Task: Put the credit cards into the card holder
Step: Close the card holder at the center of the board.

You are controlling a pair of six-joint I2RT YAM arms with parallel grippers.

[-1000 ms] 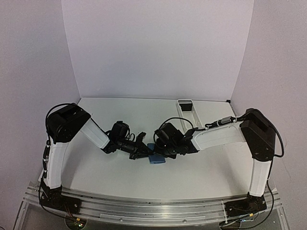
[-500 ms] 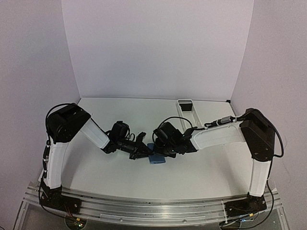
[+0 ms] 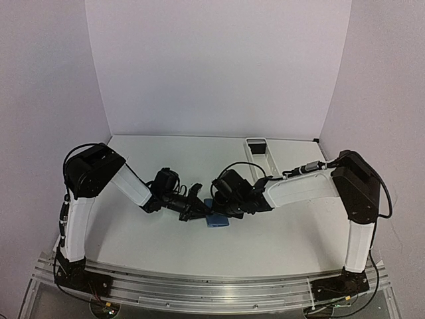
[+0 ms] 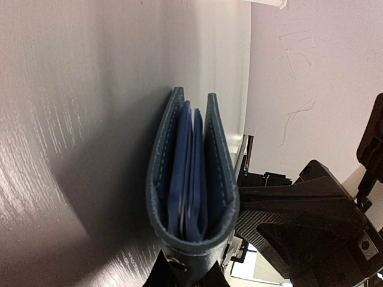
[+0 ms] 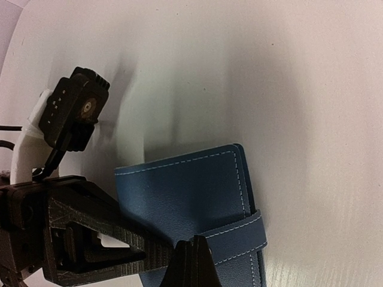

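Overhead view: both arms reach inward and meet near the middle of the white worktop (image 3: 285, 232), slightly toward its near edge. The card holder (image 3: 217, 222) shows as a small blue patch between the two wrists. A long white tray (image 3: 256, 149) sits well apart, at the back of the worktop, somewhat right of centre.

Left pincer (image 4: 187, 270): clenched on the card holder, gripping it by one long side. From this wrist we see the holder edge-on. Its two dark blue stitched covers stand slightly parted, with lighter blue leaves between them. We cannot tell whether any of those leaves is a credit card. One cover faces the worktop and lies close along it; we cannot tell whether it touches.

Right pincer (image 5: 192, 263): clenched, its fingertips pressed together. From this wrist we look down on the holder's outer cover, blue with white stitching. The snap strap (image 5: 239, 236) wraps across the cover near the middle of a long side. The right fingertips sit right at the strap's inner end, over the cover. We cannot make out whether they pinch the strap or only rest against it.

In the same view the left arm's black ribbed finger reaches over the holder's edge onto the cover on the side opposite the strap's wrap. The holder casts a soft shadow on the worktop.
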